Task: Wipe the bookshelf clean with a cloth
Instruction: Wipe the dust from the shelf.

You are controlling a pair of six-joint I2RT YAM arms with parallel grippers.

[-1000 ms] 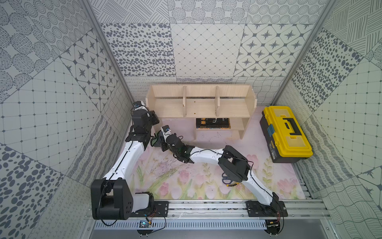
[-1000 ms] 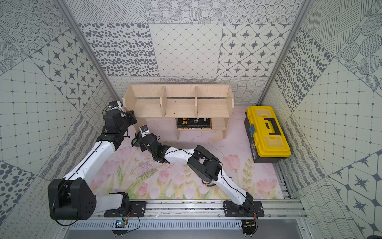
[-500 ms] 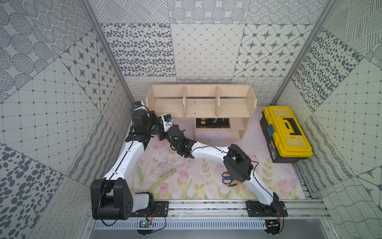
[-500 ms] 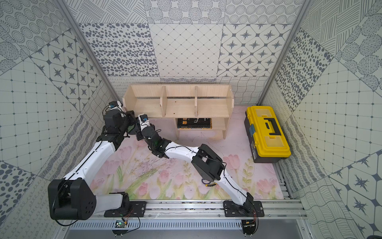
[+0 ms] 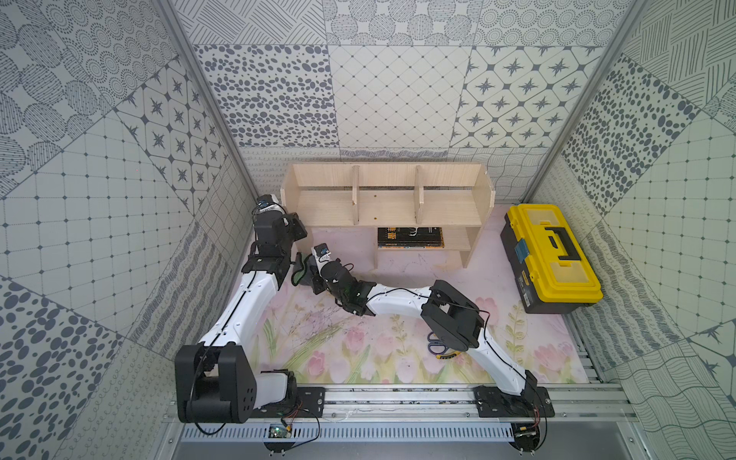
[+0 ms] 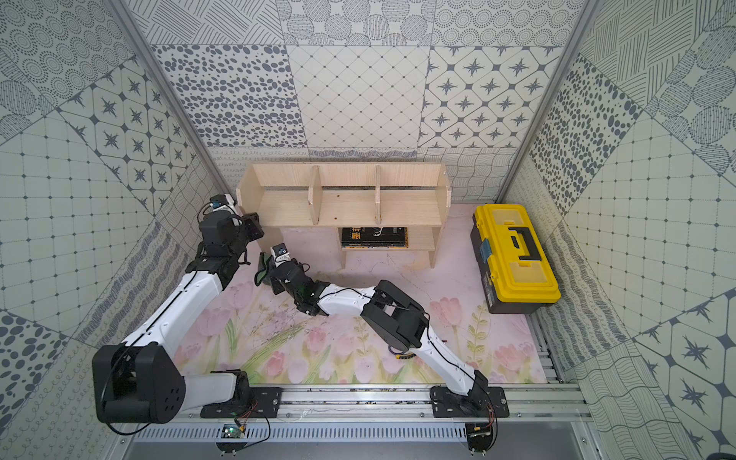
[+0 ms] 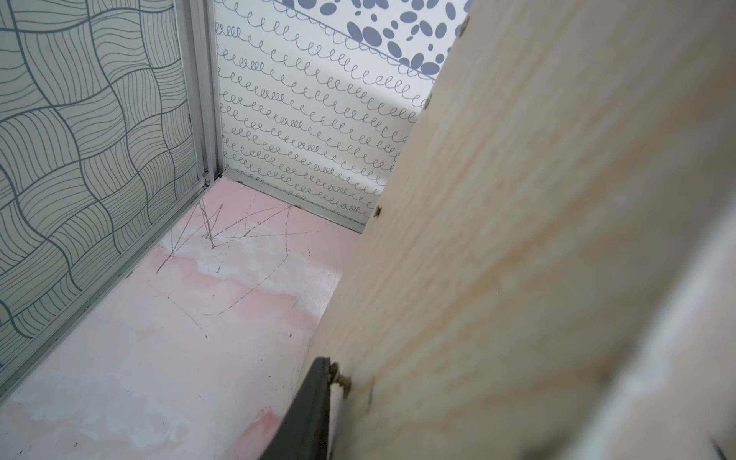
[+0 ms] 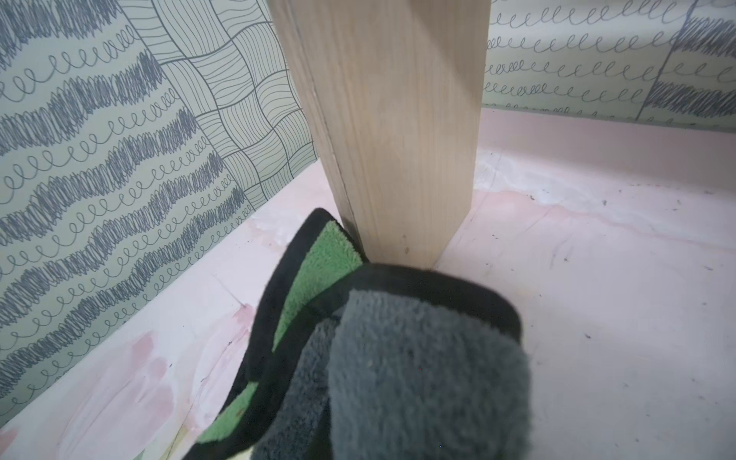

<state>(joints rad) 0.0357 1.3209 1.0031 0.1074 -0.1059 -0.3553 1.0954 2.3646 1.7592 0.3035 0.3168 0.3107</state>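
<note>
The pale wood bookshelf [image 5: 382,207] stands against the back wall in both top views. My left gripper [image 5: 290,218] is shut on its left side panel [image 7: 537,199]. One dark finger [image 7: 314,406] presses the panel's outer face; the other finger is hidden behind the wood. My right gripper [image 5: 310,275] is shut on the cloth [image 8: 418,358], grey on one face and green on the other with a black hem. The bunched cloth hides the jaws. It lies low on the mat, touching the foot of that same panel's front edge [image 8: 398,139]. The cloth [image 6: 262,271] shows beside the left arm.
A yellow and black toolbox [image 5: 553,255] sits at the right. A dark book [image 5: 410,237] lies on the small lower shelf. Scissors [image 5: 438,343] lie under the right arm's elbow. The left wall [image 8: 99,179] runs close beside the panel.
My right gripper carried the cloth up towards the shelf's left panel half a second ago and has come back down to the panel's foot. The left arm has not moved.
</note>
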